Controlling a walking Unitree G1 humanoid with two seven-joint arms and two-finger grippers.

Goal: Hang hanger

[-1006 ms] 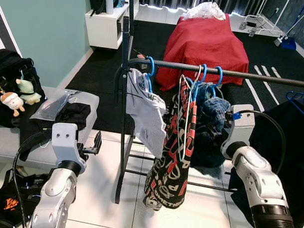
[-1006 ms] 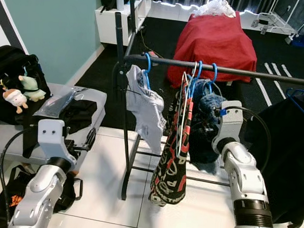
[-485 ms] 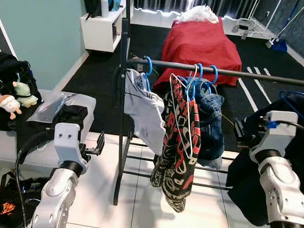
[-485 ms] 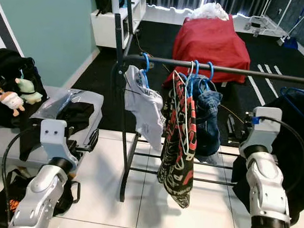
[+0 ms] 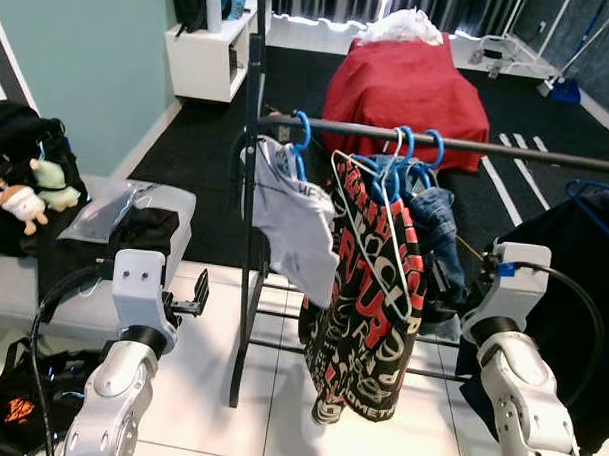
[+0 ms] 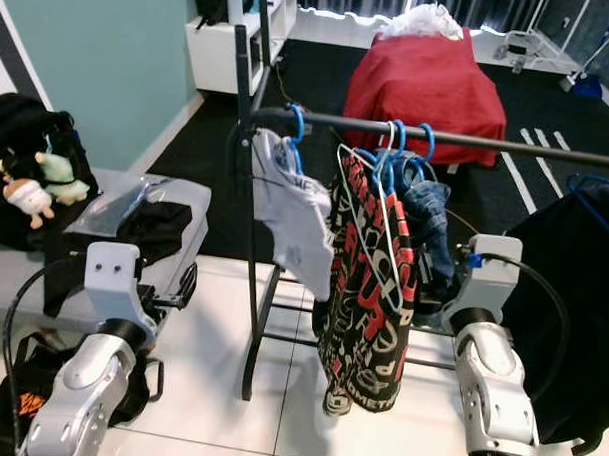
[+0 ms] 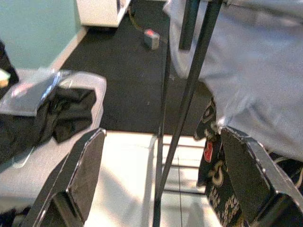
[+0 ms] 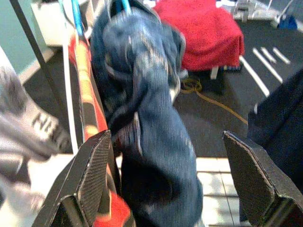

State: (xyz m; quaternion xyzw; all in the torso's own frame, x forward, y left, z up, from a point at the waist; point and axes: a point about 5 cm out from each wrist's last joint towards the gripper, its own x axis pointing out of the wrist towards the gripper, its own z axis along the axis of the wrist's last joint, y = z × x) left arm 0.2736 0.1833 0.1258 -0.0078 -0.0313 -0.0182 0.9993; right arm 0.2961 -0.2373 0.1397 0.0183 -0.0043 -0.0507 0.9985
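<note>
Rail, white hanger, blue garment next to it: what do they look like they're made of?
Rail: probably metal tube, dark matte finish; thin, straight, unbending under the clothes. White hanger: likely plastic or coated wire, a thin smooth white outline over the black-and-red print garment. Blue garment: looks like denim, mottled faded blue, heavy folds; the wrist view is blurred, so weave cannot be confirmed.

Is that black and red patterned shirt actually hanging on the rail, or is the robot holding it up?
Hanging. The patterned shirt sits on a blue hanger hooked over the rail; the right gripper is open and grips nothing.
</note>
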